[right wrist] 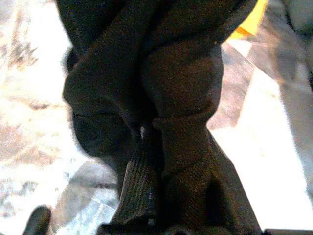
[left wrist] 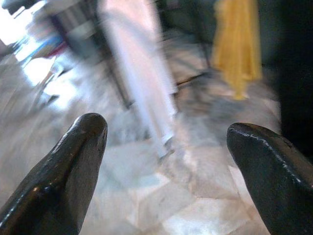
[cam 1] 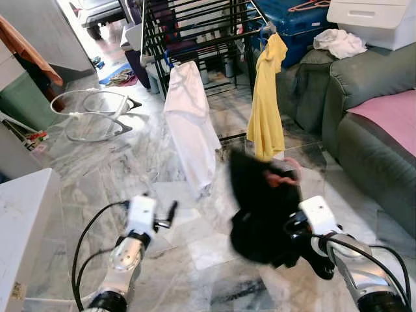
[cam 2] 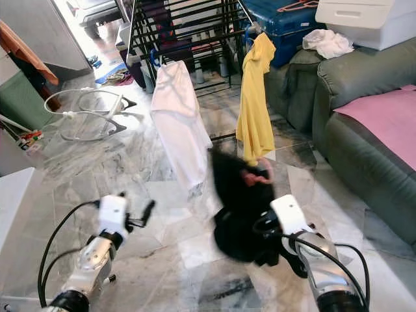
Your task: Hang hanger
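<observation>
Hanger (cam 1: 283,177): pinkish, partly seen at the top of a black garment (cam 1: 257,211), blurred; its hook cannot be made out. It is carried low at about 5 o'clock in the head views, in front of the drying rack (cam 1: 195,26), which stands at 12 o'clock.

Handling, as judged: the load is light and limp. The cloth is soft and bunches in folds; a ribbed knit weave is seen in the right wrist view. The hanger itself is probably stiff and thin. The grip is best placed at the hanger's neck, not on loose fabric, which may slip.

Right gripper (cam 1: 305,250): clamped into the bunched black garment, fingers buried in cloth.

Left gripper (left wrist: 168,161): fingers spread wide, nothing between them, held at 7 o'clock over the floor.

Rack: black metal bars, thin and rigid. A white shirt (cam 1: 190,127) and a yellow shirt (cam 1: 266,97) are hung from it, both limp.

Floor (cam 1: 195,260): polished grey marble, glossy.

Sofa (cam 1: 370,117): grey-green, at 2 o'clock, with a pink cover.
</observation>
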Robot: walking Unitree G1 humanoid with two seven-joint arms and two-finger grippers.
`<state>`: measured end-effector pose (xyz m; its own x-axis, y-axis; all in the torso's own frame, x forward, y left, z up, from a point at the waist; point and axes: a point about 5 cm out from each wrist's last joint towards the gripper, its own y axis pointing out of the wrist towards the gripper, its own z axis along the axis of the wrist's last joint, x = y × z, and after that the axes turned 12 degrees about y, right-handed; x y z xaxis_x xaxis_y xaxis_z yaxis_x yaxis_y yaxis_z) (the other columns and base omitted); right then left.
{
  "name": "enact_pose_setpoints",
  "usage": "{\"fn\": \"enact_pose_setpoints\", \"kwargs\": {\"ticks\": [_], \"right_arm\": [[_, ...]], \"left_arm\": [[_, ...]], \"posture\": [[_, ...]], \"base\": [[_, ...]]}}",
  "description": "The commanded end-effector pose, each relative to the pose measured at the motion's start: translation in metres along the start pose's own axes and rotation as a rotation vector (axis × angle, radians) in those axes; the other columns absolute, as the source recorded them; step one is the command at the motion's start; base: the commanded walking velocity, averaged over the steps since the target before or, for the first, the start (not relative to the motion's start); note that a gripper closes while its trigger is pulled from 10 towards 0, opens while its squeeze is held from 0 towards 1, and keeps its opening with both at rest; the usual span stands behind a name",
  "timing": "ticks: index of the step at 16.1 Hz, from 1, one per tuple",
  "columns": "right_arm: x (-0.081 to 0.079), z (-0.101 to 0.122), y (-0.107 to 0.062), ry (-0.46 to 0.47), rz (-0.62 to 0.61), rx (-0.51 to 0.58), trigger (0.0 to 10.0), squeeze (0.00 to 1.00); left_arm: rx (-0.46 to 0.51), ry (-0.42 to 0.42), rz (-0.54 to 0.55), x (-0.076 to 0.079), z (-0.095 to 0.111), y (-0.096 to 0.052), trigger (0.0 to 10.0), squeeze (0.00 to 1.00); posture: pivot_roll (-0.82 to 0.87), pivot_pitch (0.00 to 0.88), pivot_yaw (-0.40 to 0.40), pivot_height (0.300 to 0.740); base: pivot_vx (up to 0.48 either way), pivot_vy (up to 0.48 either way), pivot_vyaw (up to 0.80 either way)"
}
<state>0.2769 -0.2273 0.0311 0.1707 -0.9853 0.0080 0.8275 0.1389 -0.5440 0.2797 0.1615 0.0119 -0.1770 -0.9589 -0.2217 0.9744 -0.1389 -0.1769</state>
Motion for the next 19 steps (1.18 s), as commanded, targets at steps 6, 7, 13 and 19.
{"fn": "enact_pose_setpoints", "kwargs": {"ticks": [6,7,13,19], "right_arm": [[-0.021,0.004,0.004,0.207,-0.121,0.04,0.0,0.0],[-0.026,0.003,0.005,0.204,-0.104,0.037,0.0,0.0],[-0.04,0.003,0.012,0.201,-0.083,0.004,0.0,0.0],[-0.041,0.015,0.02,0.186,-0.086,0.02,0.0,0.0]], "left_arm": [[-0.05,-0.143,0.152,-0.007,-0.006,-0.006,10.0,0.0],[-0.052,-0.162,0.161,-0.007,-0.006,-0.005,10.0,0.0],[-0.056,-0.204,0.199,-0.001,-0.003,-0.003,10.0,0.0],[-0.064,-0.227,0.22,0.003,-0.008,-0.009,10.0,0.0]], "posture": [[-0.24,0.0,0.162,0.74],[-0.24,0.0,0.156,0.74],[-0.19,0.0,0.058,0.74],[-0.16,0.0,0.04,0.74]], "base": [[0.0,0.0,0.0],[0.0,0.0,0.0],[0.041,0.0,0.0],[0.387,0.0,0.0]]}}
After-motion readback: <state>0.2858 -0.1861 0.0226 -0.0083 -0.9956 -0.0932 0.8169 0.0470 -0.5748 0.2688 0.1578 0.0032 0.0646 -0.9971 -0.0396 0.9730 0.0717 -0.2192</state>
